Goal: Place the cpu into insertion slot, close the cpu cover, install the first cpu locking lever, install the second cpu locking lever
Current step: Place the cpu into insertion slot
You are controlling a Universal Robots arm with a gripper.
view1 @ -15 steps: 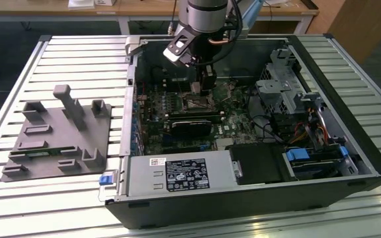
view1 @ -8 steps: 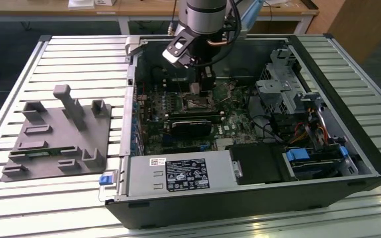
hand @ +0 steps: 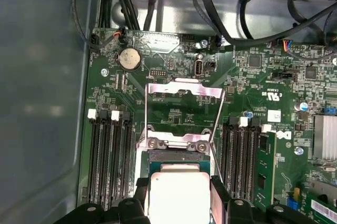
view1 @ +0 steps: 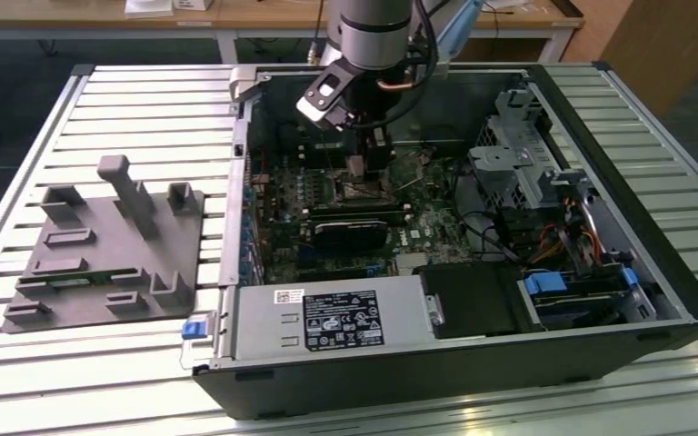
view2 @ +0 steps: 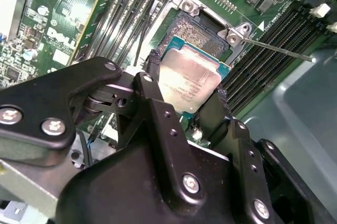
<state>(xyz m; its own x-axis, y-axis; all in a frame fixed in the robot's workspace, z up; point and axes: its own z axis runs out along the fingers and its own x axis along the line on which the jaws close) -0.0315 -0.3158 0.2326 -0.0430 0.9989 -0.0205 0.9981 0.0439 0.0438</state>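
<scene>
In both wrist views my gripper point(view2: 187, 80) point(hand: 179, 198) is shut on the cpu point(view2: 196, 74) point(hand: 179, 186), a pale silvery square chip clamped by its two opposite edges between the black fingers point(view2: 152, 63). The chip hangs just over the insertion slot point(view2: 202, 28) point(hand: 174, 156), a dark recess with a silvery rim on the green board. The cpu cover point(hand: 184, 91), a thin metal frame, stands swung open beyond the slot. A thin locking lever rod point(view2: 274, 49) sticks out beside the slot. In the exterior view the gripper point(view1: 367, 171) reaches down into the open computer case above the slot point(view1: 362, 193).
Long black memory slots point(hand: 110, 155) point(hand: 239, 155) flank the slot on both sides. A black cooler block point(view1: 355, 227) and a grey power-supply box point(view1: 324, 320) lie nearer the case front. A drive cage point(view1: 519, 154) with cables is at the exterior view's right. A grey fixture point(view1: 106, 245) stands outside the case.
</scene>
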